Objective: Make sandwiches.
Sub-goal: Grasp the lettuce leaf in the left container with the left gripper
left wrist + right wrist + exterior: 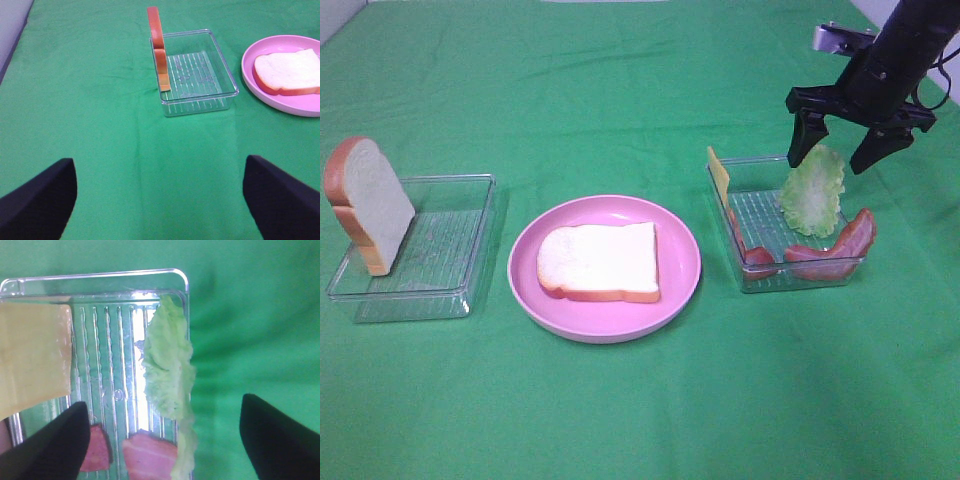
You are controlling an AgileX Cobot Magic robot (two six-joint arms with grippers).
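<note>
One bread slice (600,261) lies flat on the pink plate (680,290); the left wrist view shows the same bread slice (287,72) and plate (250,75). More bread (365,205) stands upright against the left clear tray (460,250). The right clear tray (760,215) holds a lettuce leaf (812,192), bacon strips (840,245) and a cheese slice (719,178). My right gripper (838,148) hovers open just above the lettuce (167,372), one finger on each side of the leaf. Cheese (32,357) and bacon (150,455) show below it. My left gripper (160,195) is open over bare cloth.
A green cloth (620,90) covers the whole table. The upright bread (159,47) leans on the left side wall of the left tray (200,75). A grey strip (12,22) marks the table's edge in the left wrist view.
</note>
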